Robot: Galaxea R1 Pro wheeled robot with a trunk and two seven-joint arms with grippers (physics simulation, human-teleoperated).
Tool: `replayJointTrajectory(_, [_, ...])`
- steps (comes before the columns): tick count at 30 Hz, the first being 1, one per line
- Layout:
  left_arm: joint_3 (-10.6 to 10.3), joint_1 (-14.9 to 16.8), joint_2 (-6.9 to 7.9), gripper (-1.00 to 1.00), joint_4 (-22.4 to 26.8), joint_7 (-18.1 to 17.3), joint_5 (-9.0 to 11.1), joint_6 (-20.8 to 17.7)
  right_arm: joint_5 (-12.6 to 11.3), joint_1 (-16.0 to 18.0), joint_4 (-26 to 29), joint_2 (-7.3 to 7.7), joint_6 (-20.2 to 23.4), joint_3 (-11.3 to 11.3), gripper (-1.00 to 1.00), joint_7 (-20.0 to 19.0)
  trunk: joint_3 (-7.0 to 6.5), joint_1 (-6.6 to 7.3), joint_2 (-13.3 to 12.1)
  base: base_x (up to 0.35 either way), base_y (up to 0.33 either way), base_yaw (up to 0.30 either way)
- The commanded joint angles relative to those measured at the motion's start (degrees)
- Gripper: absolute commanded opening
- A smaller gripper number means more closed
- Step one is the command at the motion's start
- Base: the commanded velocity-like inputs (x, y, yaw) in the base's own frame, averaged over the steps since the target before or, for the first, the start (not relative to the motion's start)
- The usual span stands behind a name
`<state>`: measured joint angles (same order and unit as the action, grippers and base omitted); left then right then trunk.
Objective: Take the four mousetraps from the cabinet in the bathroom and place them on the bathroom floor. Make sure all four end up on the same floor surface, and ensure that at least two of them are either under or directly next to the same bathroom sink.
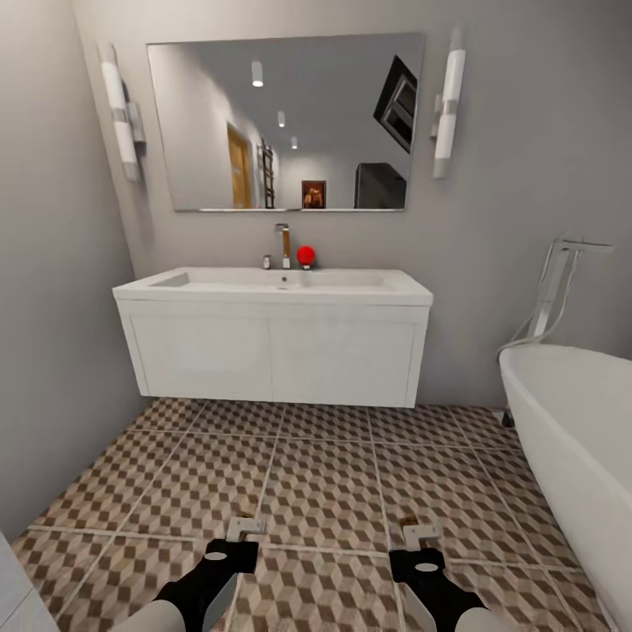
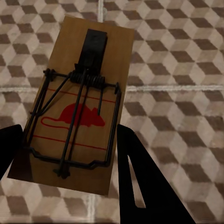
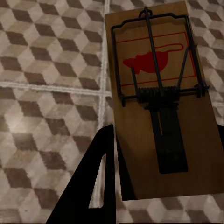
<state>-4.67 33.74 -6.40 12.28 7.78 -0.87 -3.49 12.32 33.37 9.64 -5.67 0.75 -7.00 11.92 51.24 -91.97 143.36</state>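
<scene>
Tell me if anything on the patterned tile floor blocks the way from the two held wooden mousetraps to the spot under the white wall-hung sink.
Nothing visible does. The cube-patterned tiles between the grippers and the white vanity sink lie bare; the white bathtub stands off to the right.

Tan mousetraps (image 2: pixel 74 107) bear red mouse prints; the bathroom floor (image 1: pixel 325 483) shows brown-beige cubes; white sink (image 1: pixel 281 285).
</scene>
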Motion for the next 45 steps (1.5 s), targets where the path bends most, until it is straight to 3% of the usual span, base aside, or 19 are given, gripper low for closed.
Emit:
replayJointTrajectory(1, [-0.47, 0.01, 0.04, -1.0, 0.12, 0.3, -0.18, -0.38, 0.51, 0.03, 0.03, -0.04, 0.05, -0.47, -1.0, 0.04, 0.29, -0.01, 0.04, 0.0, 0.0, 0.0])
replayJointTrajectory(7, [-0.51, 0.01, 0.04, -1.0, 0.12, 0.3, -0.1, -0.32, 0.51, 0.03, 0.03, -0.04, 0.03, -0.47, -1.0, 0.03, 1.62, -0.16, 0.12, 0.0, 0.0, 0.0])
replayJointTrajectory(16, [-0.67, 0.01, 0.07, -1.0, 0.12, 0.16, 2.31, -0.28, 0.54, 0.03, 0.03, -0.04, -0.5, -0.47, -1.0, 0.03, 3.61, -0.4, 0.24, 0.0, 0.0, 0.0])
replayJointTrajectory(31, [-0.69, 0.01, 0.07, -1.0, 0.13, -0.21, 2.6, -0.2, 0.6, 0.03, 0.03, 0.06, -1.09, -0.38, -1.0, 0.03, 6.93, -0.78, 0.44, 0.0, 0.0, 0.0])
replayJointTrajectory(45, [-0.96, 0.04, 0.08, -1.0, 0.14, 0.29, 1.93, 0.44, 0.79, 0.03, 0.6, 0.44, -0.75, -0.48, -1.0, 0.03, 6.93, -0.78, 0.44, 0.0, 0.0, 0.0])
